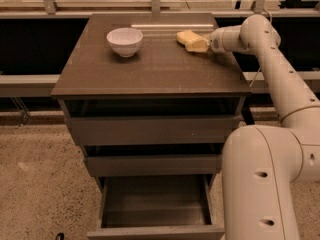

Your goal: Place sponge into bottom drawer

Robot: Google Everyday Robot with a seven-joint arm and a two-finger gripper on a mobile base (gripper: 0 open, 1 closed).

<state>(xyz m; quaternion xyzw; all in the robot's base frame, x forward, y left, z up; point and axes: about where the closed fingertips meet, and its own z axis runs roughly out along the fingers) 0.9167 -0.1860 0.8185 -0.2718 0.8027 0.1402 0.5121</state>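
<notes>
The pale yellow sponge (186, 37) lies at the back right of the cabinet top (150, 69). My gripper (200, 44) reaches in from the right at the end of the white arm (270, 59) and is right at the sponge's right end, at tabletop height. The bottom drawer (155, 206) is pulled out toward me at the foot of the cabinet. Its dark inside shows nothing in it. The arm's large white base link (260, 184) stands just right of the drawer.
A white bowl (125, 41) stands at the back left of the cabinet top. The two wider drawers (150, 131) above the bottom one are slightly ajar. A metal rail (150, 11) runs behind the cabinet. Speckled floor (40, 184) lies to the left.
</notes>
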